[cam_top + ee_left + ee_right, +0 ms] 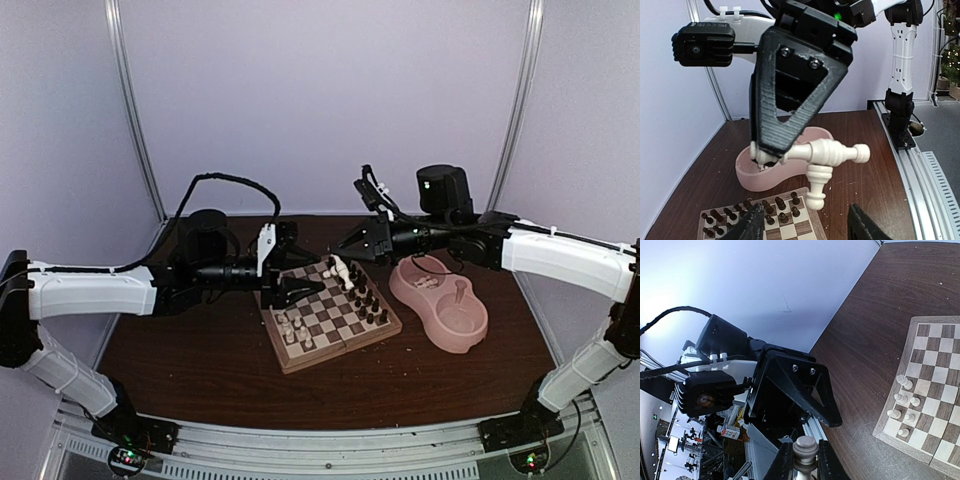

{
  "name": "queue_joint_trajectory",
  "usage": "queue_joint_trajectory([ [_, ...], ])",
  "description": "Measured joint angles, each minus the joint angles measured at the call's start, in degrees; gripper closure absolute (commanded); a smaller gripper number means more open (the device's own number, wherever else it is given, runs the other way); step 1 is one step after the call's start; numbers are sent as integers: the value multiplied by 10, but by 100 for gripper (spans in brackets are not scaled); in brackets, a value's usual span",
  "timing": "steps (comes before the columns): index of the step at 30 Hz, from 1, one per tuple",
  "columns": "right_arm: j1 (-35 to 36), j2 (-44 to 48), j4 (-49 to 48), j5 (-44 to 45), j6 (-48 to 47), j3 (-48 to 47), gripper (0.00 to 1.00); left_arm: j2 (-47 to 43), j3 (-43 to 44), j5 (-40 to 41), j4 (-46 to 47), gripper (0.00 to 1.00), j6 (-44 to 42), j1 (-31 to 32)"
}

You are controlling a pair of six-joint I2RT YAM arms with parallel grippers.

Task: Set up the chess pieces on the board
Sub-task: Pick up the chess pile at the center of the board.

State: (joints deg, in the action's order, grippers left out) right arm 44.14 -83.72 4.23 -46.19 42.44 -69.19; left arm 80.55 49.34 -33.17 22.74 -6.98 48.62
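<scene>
Dark wood-grain tabletop (200,370), checkered wooden board (340,325), right fingers (782,465) pinching cream turned piece (805,447), left fingers (752,227) parted

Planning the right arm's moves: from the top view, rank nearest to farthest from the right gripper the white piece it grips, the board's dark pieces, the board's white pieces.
1. Gripped white piece, held in the right gripper.
2. Dark pieces, along the right edge of the board.
3. White pieces, at its near-left corner.

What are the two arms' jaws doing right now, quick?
Left gripper: jaws open, nothing between them.
Right gripper: jaws shut on a cream-white chess piece.
</scene>
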Motion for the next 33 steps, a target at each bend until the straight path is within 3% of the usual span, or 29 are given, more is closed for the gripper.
queue_joint_trajectory([
  [12, 3, -1, -8, 0, 1, -1, 84, 5, 4, -18, 1, 51, 0, 2],
  [27, 3, -2, -11, 1, 5, -1, 84, 12, 11, -18, 11, 66, 3, 2],
  [33, 3, -2, -11, 1, 5, -1, 84, 12, 18, -20, 12, 77, 4, 2],
])
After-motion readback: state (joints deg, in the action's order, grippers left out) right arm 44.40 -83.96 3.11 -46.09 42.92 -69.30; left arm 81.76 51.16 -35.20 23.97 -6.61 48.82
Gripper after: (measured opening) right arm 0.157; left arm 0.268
